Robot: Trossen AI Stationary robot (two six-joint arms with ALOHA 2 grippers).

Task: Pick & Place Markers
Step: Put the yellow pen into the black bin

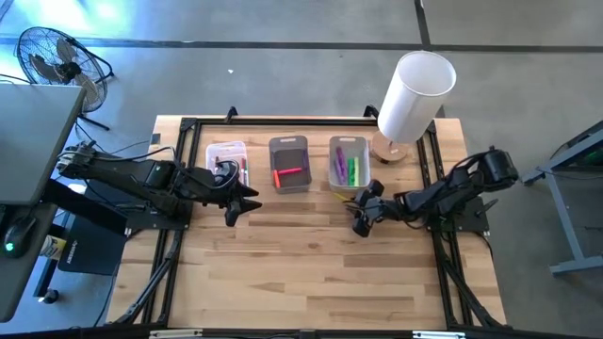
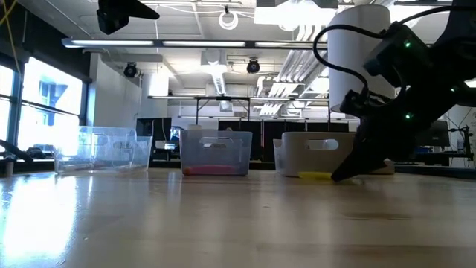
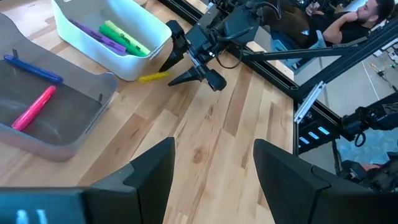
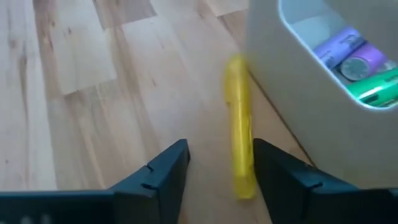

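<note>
Yellow marker (image 4: 240, 127) lies against the white bin (image 4: 292, 93); the released right hand (image 4: 219, 163) should straddle it squarely before clenching.

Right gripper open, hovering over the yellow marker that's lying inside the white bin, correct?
Not quite. The yellow marker lies on the table beside the white bin, not in it; the right wrist view shows this. The right gripper is indeed open just above it.

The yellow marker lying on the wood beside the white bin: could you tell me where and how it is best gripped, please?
Probably mid-barrel, from above. The yellow marker lies flat, close along the white plastic bin, so one finger must fit that narrow gap. The open right gripper already straddles its near end.
</note>
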